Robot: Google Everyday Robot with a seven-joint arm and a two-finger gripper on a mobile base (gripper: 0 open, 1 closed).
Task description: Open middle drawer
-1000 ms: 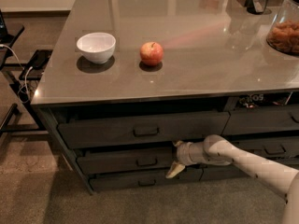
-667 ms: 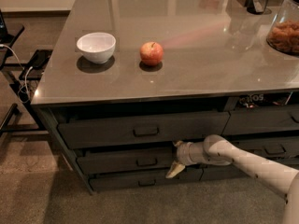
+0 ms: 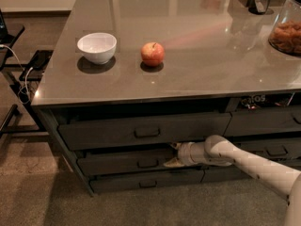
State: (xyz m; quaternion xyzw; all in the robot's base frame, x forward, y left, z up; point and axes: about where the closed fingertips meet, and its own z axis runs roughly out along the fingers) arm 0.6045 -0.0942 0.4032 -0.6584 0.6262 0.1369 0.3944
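The middle drawer [image 3: 122, 163] is a wide dark grey front with a small black loop handle [image 3: 147, 164], second of three stacked under the left part of the counter. It stands out slightly from the cabinet, with a dark gap above it. My gripper [image 3: 173, 155] is at the right end of this drawer's front, to the right of the handle and not on it. Its two pale fingers are spread apart, one above the other, holding nothing. The white arm [image 3: 249, 166] reaches in from the lower right.
The taller top drawer [image 3: 146, 132] and the lowest drawer [image 3: 148, 183] lie above and below. Narrower drawers [image 3: 273, 150] are behind my arm on the right. On the counter are a white bowl [image 3: 97, 47], a red apple [image 3: 153, 54] and a jar [image 3: 287, 29]. A black stand [image 3: 19, 74] is at left.
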